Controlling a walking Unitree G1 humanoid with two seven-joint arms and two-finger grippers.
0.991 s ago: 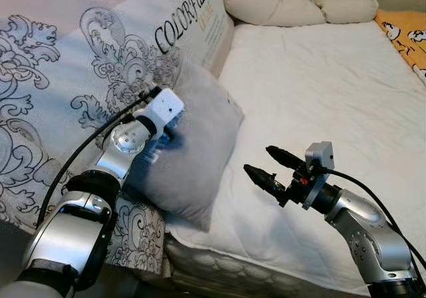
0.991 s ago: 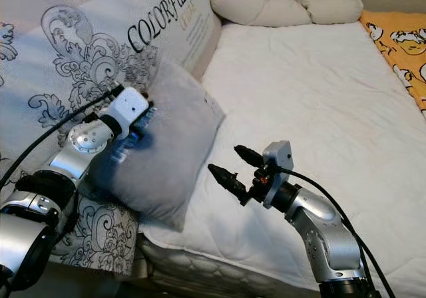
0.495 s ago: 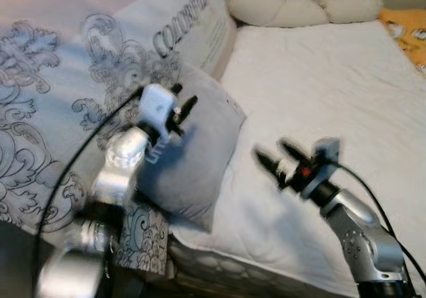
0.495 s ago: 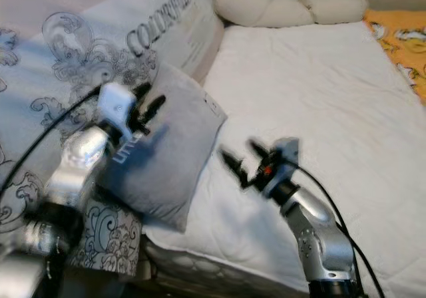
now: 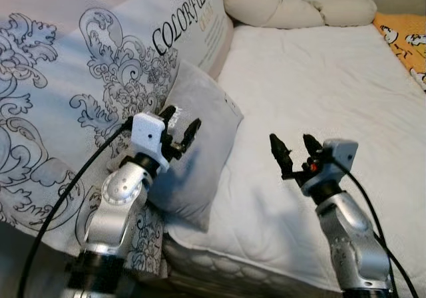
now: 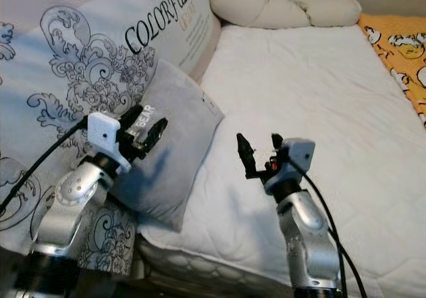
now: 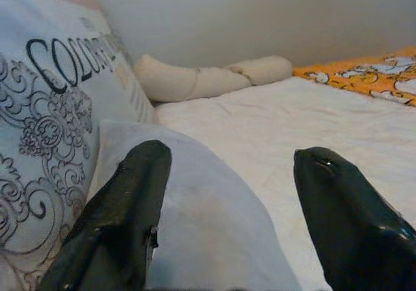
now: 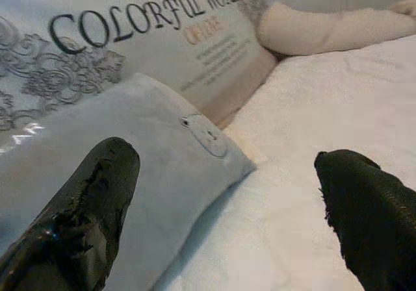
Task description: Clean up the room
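Note:
A grey cushion (image 5: 200, 145) leans against a big white patterned pillow (image 5: 86, 92) at the left edge of the white bed (image 5: 319, 85). My left gripper (image 5: 180, 130) is open and hovers just over the cushion's upper left part, holding nothing. In the left wrist view the cushion (image 7: 201, 226) lies between and below the two black fingers (image 7: 123, 219). Over the mattress to the right of the cushion, my right gripper (image 5: 293, 150) stands open and empty, pointing forward. In the right wrist view the cushion (image 8: 149, 161) lies ahead.
A long cream bolster (image 5: 299, 8) lies along the head of the bed. An orange patterned blanket (image 5: 406, 38) covers the far right edge. The big pillow reads "COLORFUL" (image 5: 183, 25). The mattress front edge (image 5: 219, 268) is below the cushion.
My left gripper has come off the cushion and drawn back toward me, fingers now open above it. My right gripper has turned to point more forward and moved a little right.

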